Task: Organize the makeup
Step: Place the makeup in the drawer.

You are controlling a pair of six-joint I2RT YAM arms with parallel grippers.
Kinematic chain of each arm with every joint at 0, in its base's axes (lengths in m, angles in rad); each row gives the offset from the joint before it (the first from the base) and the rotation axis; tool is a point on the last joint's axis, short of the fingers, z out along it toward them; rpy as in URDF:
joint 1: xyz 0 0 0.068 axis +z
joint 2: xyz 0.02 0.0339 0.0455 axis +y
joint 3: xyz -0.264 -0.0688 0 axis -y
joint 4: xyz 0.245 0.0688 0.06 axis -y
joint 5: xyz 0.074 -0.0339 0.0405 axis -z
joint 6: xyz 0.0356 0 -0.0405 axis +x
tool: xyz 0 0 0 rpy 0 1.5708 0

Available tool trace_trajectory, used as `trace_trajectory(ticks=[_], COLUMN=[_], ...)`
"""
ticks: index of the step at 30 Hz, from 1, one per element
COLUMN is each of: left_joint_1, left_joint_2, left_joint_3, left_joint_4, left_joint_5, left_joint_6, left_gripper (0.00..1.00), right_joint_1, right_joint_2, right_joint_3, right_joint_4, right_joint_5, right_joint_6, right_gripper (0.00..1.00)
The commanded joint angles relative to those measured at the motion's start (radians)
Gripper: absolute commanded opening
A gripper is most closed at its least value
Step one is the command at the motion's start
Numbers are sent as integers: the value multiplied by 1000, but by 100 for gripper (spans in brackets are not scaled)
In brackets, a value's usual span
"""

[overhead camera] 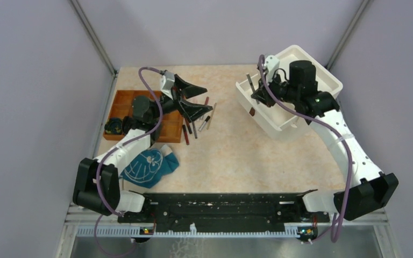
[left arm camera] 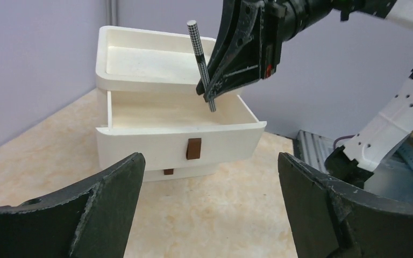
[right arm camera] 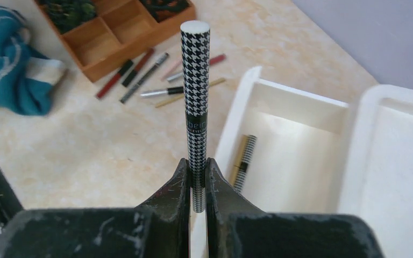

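My right gripper is shut on a black-and-white houndstooth makeup pencil, which stands upright over the open top drawer of a white drawer unit. Two more pencils, one houndstooth and one gold, lie inside that drawer. Several slim pencils and tubes, red, black, silver and pink, lie on the table beside a wooden organiser tray. Above them my left gripper stands wide open with nothing between its fingers. The left wrist view faces the drawer unit and the held pencil.
A teal patterned cloth lies near the left arm's base. The wooden tray has dark items in some of its compartments. The drawer unit has a lower drawer with a brown handle, which is closed. Walls enclose the table at the back and sides.
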Motion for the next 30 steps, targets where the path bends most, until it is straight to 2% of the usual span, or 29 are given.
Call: trace_trajectory(ticks=[1,6,9,18,30], left_joint_1=[2,2,2,2,2], left_joint_2=[-91,-149,-175,-210,-162], left_joint_3=[-12,-16,-18,-30,-46], left_joint_4=[-194,-357,-434,-654,-744], left_joint_5=[5,-7,-10,-34,-103], left_joint_6=[274,455,546,809,997], left_gripper=[99,99,99,99,99], right_joint_1=[-1,-1,-1,-1,-2], right_joint_2=[50,135,190,259,236], right_joint_3=[130,219,243,238,292], right_joint_4=[-192,-310,-353,-373,-409], right_joint_5=[269,386,424,471,442], right_joint_6=[-116,-151,-165,-177,-183], right_gripper=[0,0,5,15,44])
